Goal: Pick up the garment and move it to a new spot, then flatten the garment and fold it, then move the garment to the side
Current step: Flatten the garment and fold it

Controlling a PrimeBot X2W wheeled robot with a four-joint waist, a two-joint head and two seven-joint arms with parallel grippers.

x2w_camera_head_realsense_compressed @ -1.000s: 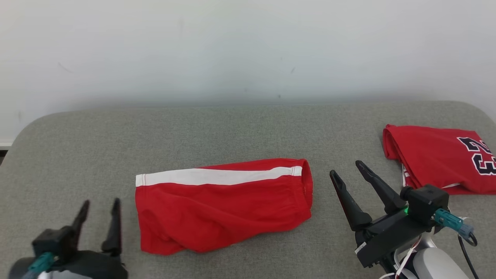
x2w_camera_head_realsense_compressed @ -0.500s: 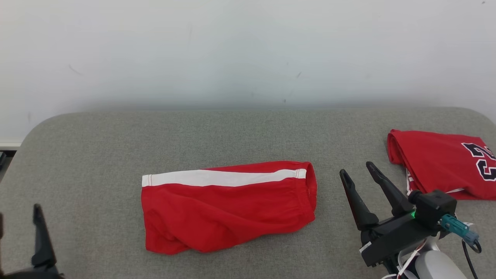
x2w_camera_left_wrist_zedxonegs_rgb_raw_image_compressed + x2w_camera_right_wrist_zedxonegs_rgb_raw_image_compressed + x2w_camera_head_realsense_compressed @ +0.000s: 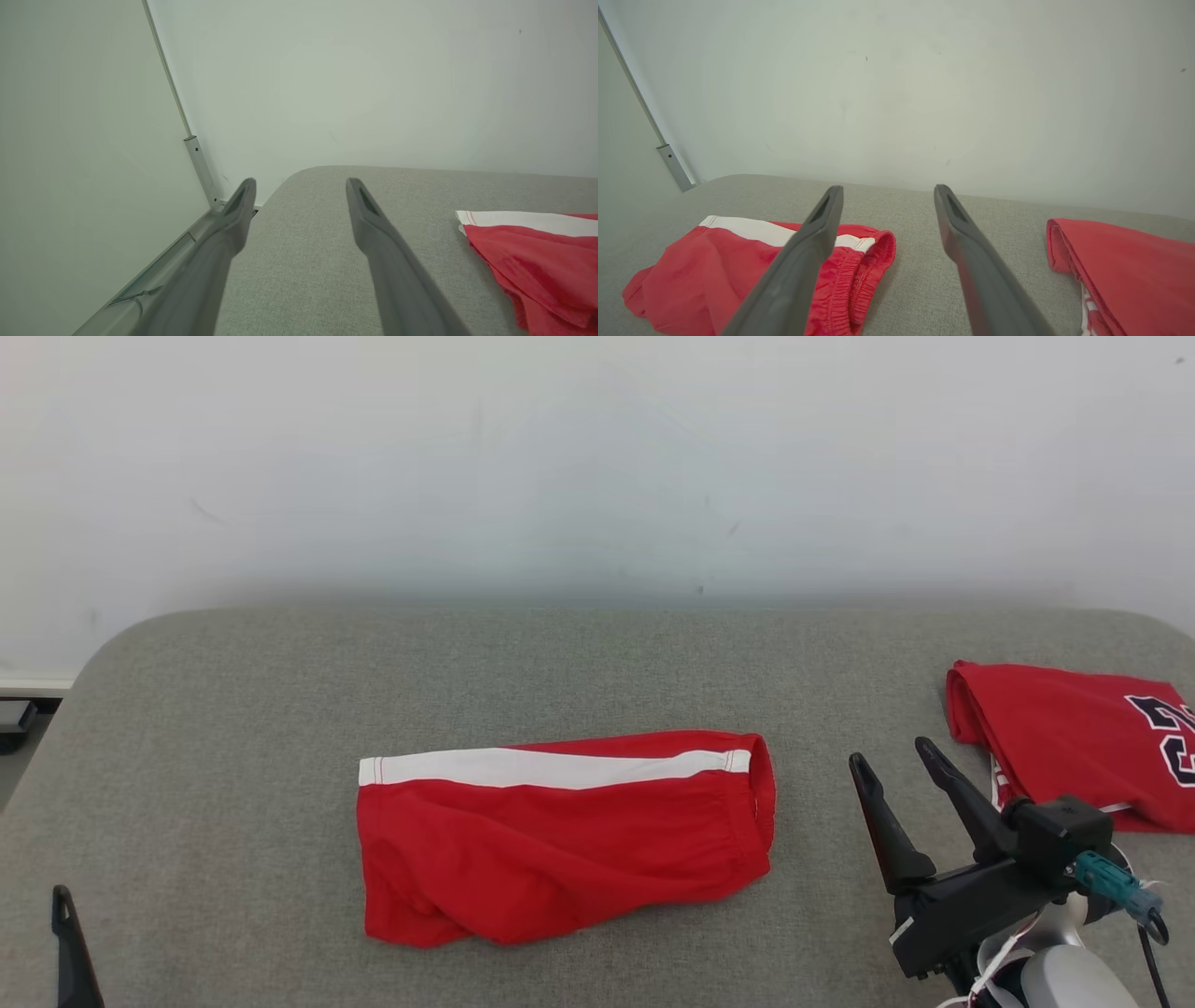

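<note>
The right fingers (image 3: 882,826) stand spread wide with nothing between them. In the head view they sit at about 4 o'clock and their tips lean toward 11 o'clock over the grey cloth-covered counter (image 3: 560,663). In the right wrist view the gap between them shows bare counter. The waistband end of the shorts (image 3: 560,840) lies at 8 o'clock there, partly behind one finger, and a folded jersey (image 3: 1055,728) lies at 4 o'clock.

The left fingers (image 3: 371,233) are also spread wide and empty. In the left wrist view one reaches over the counter's rounded corner and the other lies past its edge, along the foot of the wall. The hem end of the shorts shows at 4 o'clock in that view, apart from both fingers. In the head view a single dark fingertip rises at 8 o'clock.

The red shorts lie at the middle of the counter, running from 9 to 3 o'clock. The white stripe runs along their 12 o'clock edge, the elastic waistband is at the 3 o'clock end, and the 7 o'clock corner is rumpled. Neither pair of fingers touches them. The red jersey, with dark numerals, lies at the counter's 3 o'clock side, well apart from the shorts, with the right fingers between the two. A pale wall (image 3: 597,457) rises at 12 o'clock.
</note>
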